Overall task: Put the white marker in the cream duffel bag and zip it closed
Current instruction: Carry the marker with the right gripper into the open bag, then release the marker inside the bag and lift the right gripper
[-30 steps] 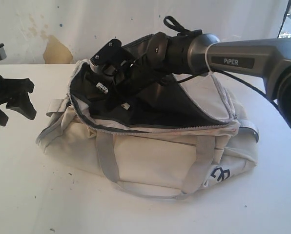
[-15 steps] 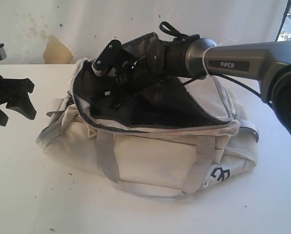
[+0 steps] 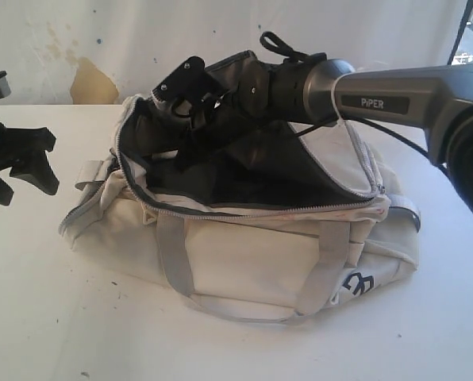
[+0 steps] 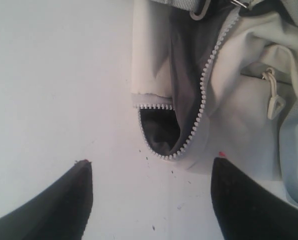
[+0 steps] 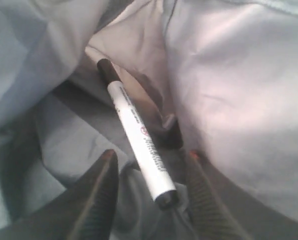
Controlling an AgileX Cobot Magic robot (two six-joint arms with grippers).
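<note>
The cream duffel bag (image 3: 252, 254) lies on the white table with its top zipper wide open, showing the dark grey lining. Inside the bag's left end hovers my right gripper (image 3: 181, 91). In the right wrist view it (image 5: 151, 153) is open, and the white marker (image 5: 136, 135) lies loose on the lining (image 5: 229, 90) between the spread fingers, touching neither. The marker is hidden in the exterior view. At the far left my left gripper (image 3: 22, 184) is open above bare table, just off the bag's end (image 4: 239, 110), with nothing between its fingers (image 4: 151, 161).
A grey zipper pull (image 4: 274, 100) hangs on the bag's side near the end of the zipper teeth (image 4: 199, 110). Two grey webbing handles (image 3: 173, 254) drape down the front. The back wall (image 3: 94, 79) is stained.
My right gripper has opened wider inside the bag's opening. The left gripper and the bag have stayed put.
</note>
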